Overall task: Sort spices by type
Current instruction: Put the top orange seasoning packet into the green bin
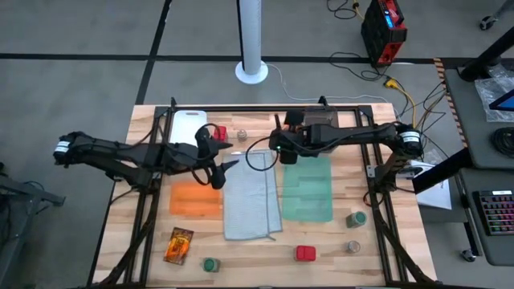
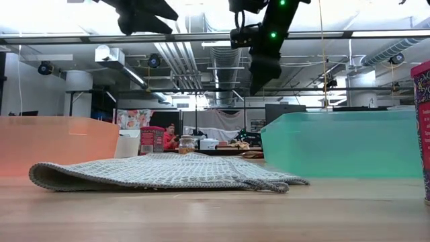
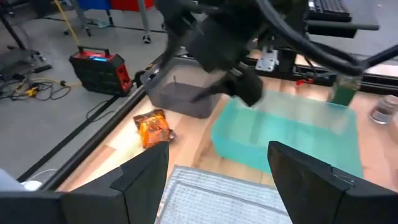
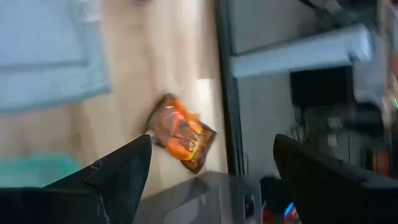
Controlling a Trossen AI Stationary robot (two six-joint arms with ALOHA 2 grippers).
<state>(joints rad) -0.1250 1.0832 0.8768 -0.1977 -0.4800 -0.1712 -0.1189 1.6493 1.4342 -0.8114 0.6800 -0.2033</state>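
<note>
Orange packet (image 4: 181,133) print unreadable (blurred); both grippers empty.

No text, label or number can be read anywhere; the print on the packets and jars is illegible.

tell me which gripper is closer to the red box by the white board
Left. The left gripper hovers just in front of the red box, jaws open. The right gripper hangs farther off, near the green tray.
</note>
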